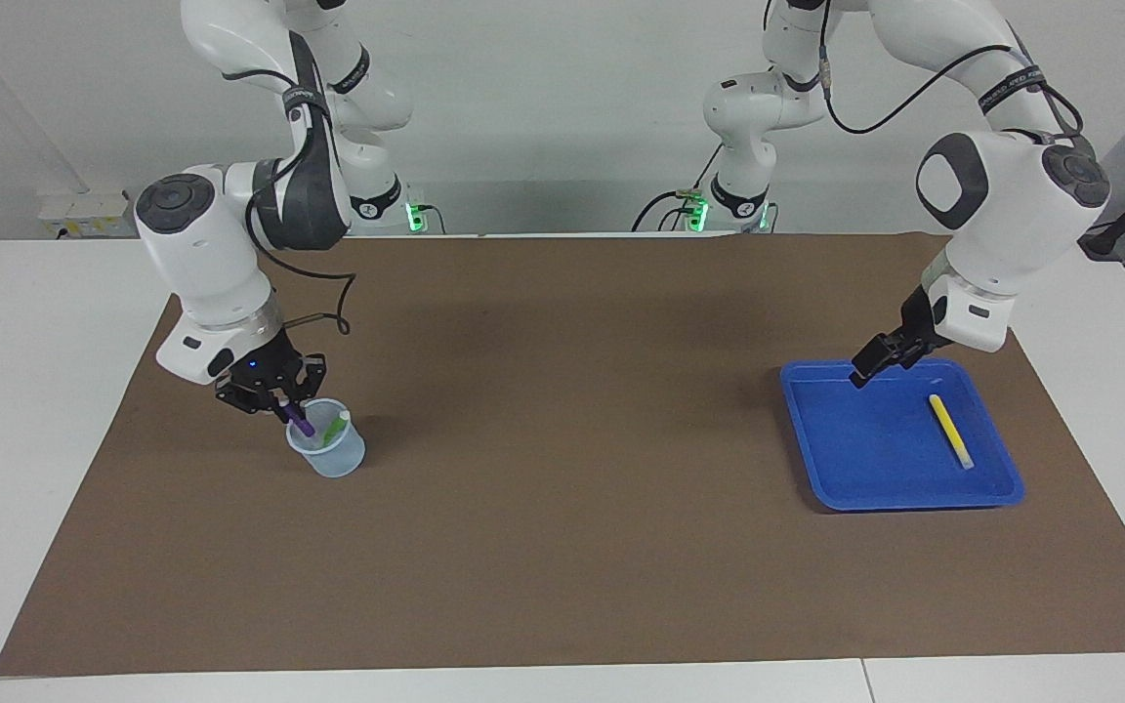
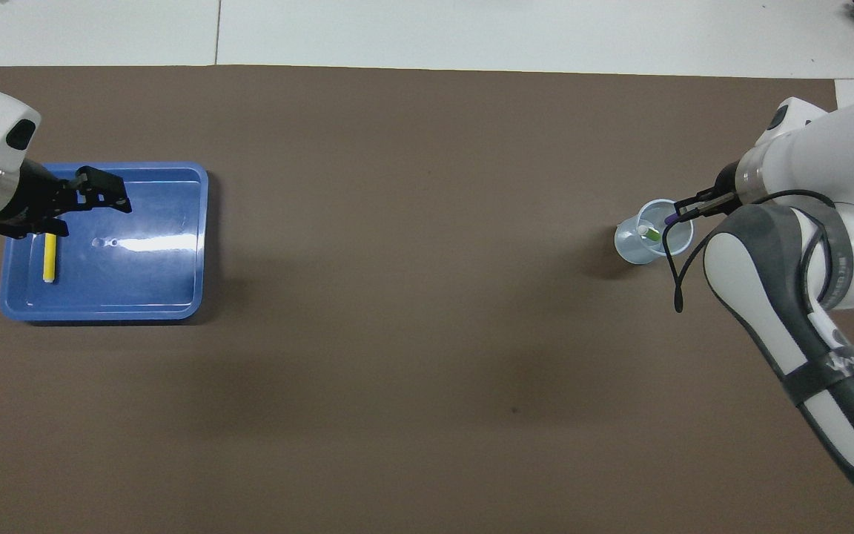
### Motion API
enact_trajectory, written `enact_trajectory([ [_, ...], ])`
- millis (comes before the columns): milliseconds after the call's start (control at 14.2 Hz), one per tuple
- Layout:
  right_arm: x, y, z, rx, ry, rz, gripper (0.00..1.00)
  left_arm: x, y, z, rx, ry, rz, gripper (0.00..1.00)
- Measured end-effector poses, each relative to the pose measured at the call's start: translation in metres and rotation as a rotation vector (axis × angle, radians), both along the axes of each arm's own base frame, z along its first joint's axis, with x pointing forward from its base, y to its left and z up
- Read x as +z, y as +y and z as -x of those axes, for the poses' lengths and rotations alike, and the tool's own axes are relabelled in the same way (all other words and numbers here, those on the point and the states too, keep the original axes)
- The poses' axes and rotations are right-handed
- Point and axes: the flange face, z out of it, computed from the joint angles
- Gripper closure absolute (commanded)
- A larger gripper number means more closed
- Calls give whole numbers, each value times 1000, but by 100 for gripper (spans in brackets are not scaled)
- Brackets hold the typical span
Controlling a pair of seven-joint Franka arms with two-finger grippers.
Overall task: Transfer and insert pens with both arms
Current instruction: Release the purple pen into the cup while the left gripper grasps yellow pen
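Note:
My right gripper [image 1: 281, 400] is shut on the purple pen [image 1: 301, 422], and the pen's lower end dips into the clear cup [image 1: 333, 454]. The green pen [image 1: 334, 428] leans inside that cup. From overhead the right gripper [image 2: 683, 210] sits at the cup's rim [image 2: 631, 248] with the purple pen [image 2: 670, 219] beside the green pen [image 2: 651, 233]. The yellow pen [image 1: 950, 431] lies in the blue tray [image 1: 875, 469]. My left gripper [image 1: 865, 369] hangs open and holds nothing, over the tray. Overhead, the left gripper [image 2: 93, 219] is beside the yellow pen [image 2: 49, 257].
A brown mat [image 1: 562, 508] covers most of the white table. The blue tray [image 2: 153, 282] stands toward the left arm's end and the cup toward the right arm's end. A black cable [image 2: 675, 274] loops from the right wrist.

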Motion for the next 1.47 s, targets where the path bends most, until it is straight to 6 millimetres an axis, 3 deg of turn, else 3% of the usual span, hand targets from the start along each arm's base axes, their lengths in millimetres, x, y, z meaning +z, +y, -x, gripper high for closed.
enact_trajectory([
  [70,-8,-1,1,-1,4,-1,86,-3,19,2,-59,0,-31,0],
  [140,-15,-1,2,-2,8,-1,66,-9,36,4,-111,-3,-61,0],
  [211,-20,-1,3,-6,16,-2,37,-16,47,5,-147,-9,-84,0],
  [281,-22,-2,3,-17,20,-3,28,-24,53,6,-172,-18,-107,0],
  [421,-21,-10,3,-36,18,-4,0,-39,65,6,-204,-33,-137,0],
  [562,-14,-16,3,-46,12,-3,0,-56,91,4,-264,-48,-146,0],
  [702,6,-18,5,-52,29,1,0,-78,115,0,-322,-63,-148,0],
  [983,72,-17,19,-55,37,12,0,-125,114,-15,-373,-78,-151,0],
  [1264,92,-17,25,-31,13,17,0,-148,117,-20,-380,-91,-155,0],
  [1474,98,-31,27,-44,6,20,0,-159,121,-22,-384,-97,-157,0],
])
